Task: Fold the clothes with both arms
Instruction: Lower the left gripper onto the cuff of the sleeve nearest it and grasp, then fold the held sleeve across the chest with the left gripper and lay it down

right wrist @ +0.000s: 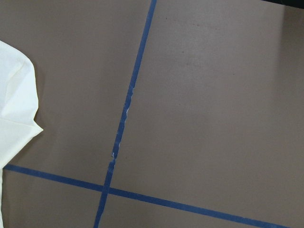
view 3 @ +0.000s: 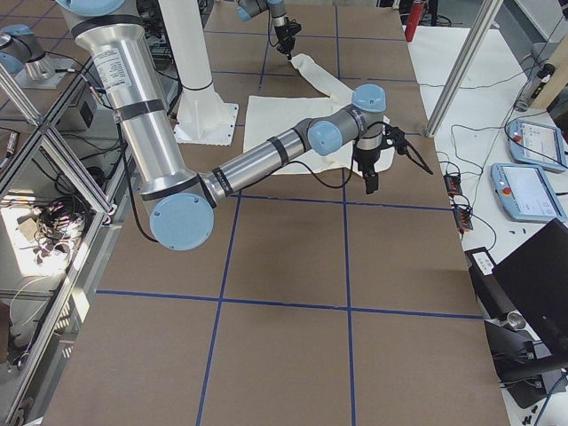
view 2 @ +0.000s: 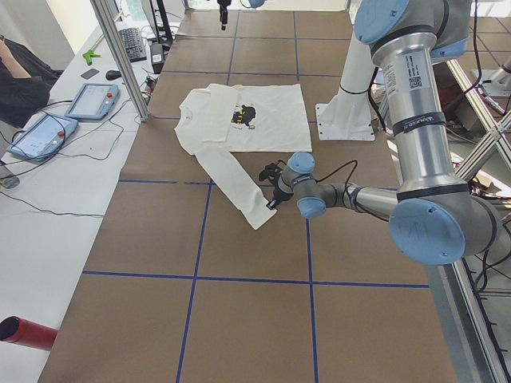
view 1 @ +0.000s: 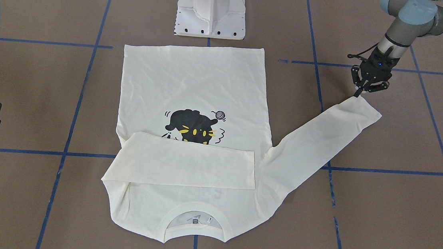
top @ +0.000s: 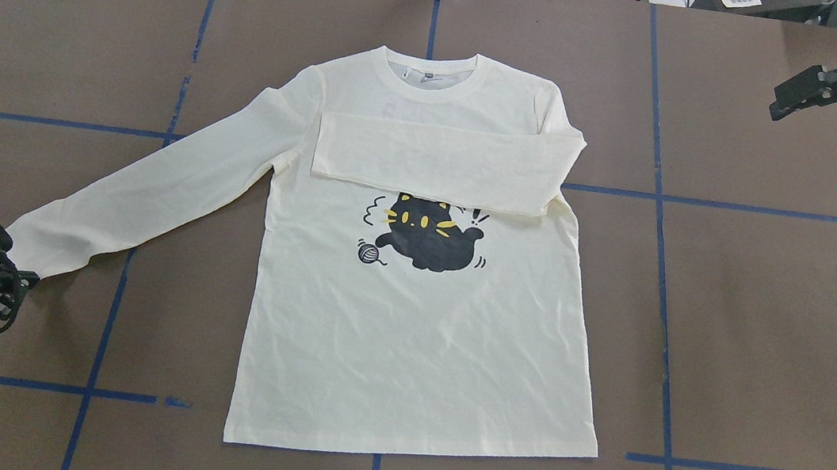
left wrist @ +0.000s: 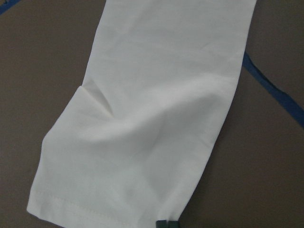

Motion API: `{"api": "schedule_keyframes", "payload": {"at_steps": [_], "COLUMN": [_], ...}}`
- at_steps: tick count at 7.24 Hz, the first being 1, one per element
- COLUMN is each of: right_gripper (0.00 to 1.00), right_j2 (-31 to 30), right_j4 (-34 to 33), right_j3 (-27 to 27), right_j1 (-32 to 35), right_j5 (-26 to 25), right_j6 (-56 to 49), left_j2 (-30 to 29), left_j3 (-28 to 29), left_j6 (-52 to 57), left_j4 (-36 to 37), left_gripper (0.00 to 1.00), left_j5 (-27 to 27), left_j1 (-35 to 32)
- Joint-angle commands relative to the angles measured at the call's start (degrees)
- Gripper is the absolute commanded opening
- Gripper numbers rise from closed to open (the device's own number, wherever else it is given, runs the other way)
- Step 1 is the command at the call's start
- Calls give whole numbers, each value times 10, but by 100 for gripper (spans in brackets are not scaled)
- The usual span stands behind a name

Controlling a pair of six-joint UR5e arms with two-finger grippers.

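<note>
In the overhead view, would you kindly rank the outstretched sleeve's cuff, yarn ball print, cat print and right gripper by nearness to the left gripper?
From the left gripper:
1. Cuff, right at its fingertips.
2. Yarn ball print, mid-shirt.
3. Cat print, just beyond.
4. Right gripper, far corner.

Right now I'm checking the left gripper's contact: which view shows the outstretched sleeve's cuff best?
Left wrist view: the cuff is large, hem stitching clear, a fingertip at its corner. Front-facing shows the left gripper closed at that corner; overhead shows the cuff small; side views too distant; right wrist misses it.
</note>
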Motion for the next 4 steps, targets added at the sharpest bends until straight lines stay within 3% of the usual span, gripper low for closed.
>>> {"api": "schedule_keyframes", "payload": {"at_steps": [1, 3, 4], "right_gripper": [100, 100, 100], "right_j2": [0, -5, -6], "right_j4": [0, 0, 0], "right_j3": [-1, -1, -1], "right_j1": [-1, 0, 0], "right_j5": [0, 0, 0], "right_j6": [0, -1, -1], "left_j2": [-14, -92, -132], "left_j3": [-51, -46, -46], "left_j6": [-21, -46, -46], "left_j4": [1, 14, 56], "left_gripper": [0, 0, 0], "left_j5": [-21, -22, -39], "left_j1": [-21, -73, -100]}}
